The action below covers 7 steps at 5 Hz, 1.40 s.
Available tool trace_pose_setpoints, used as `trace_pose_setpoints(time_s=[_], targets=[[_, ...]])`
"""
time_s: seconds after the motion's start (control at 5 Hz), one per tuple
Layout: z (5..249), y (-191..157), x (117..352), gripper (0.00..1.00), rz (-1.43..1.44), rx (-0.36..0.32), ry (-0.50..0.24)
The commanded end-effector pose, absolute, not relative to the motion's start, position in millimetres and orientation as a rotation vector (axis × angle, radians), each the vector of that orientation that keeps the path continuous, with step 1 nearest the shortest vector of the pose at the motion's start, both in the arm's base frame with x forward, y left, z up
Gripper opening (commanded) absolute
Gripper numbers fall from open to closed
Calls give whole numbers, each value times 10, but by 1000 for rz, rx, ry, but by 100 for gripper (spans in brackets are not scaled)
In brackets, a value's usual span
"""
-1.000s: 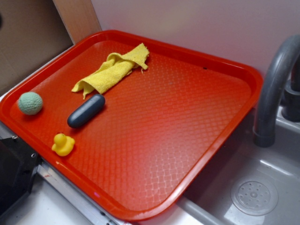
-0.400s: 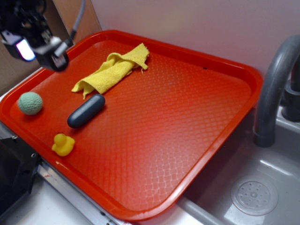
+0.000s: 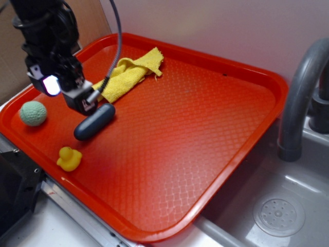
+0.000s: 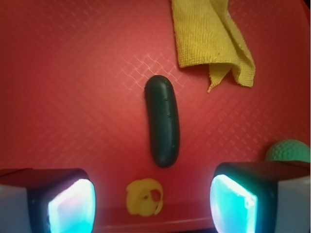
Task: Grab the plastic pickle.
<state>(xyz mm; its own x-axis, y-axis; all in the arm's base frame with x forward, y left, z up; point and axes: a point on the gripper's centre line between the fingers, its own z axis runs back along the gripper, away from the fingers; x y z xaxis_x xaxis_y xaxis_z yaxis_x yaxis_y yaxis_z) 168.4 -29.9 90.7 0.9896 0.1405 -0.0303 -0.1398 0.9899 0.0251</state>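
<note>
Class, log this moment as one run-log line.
phase: approach | gripper: open, above tray | plastic pickle: ungrasped, lying flat

Smooth dark plastic pickle (image 4: pixel 163 127), glossy textured red plastic tray (image 3: pixel 205 134), rough yellow woven cloth (image 3: pixel 126 76), green knitted ball (image 3: pixel 33 113)

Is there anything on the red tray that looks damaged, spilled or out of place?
Nothing looks damaged or spilled. The yellow cloth lies crumpled, not folded, near the tray's far edge. The plastic pickle, the rubber duck and the green ball lie apart on the tray, intact. The gripper hangs open above the pickle.
</note>
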Motion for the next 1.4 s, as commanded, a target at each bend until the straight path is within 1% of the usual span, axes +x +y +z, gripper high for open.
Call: trace_pose_setpoints(time_s=[0.0,0.2,0.4,0.6,0.8,1.0,1.2], targets=[[619,-180,1723,100,163,82,65],[483,-174,1730,100,159,97,96],[353,-177,1731,100,161,128,125],[231,-155,1771,100,154,170,139],[191,-140,1796,100,150,165,145],[184,-114,1815,0,162,180,148],[196,-83,1821,0,161,187,152]])
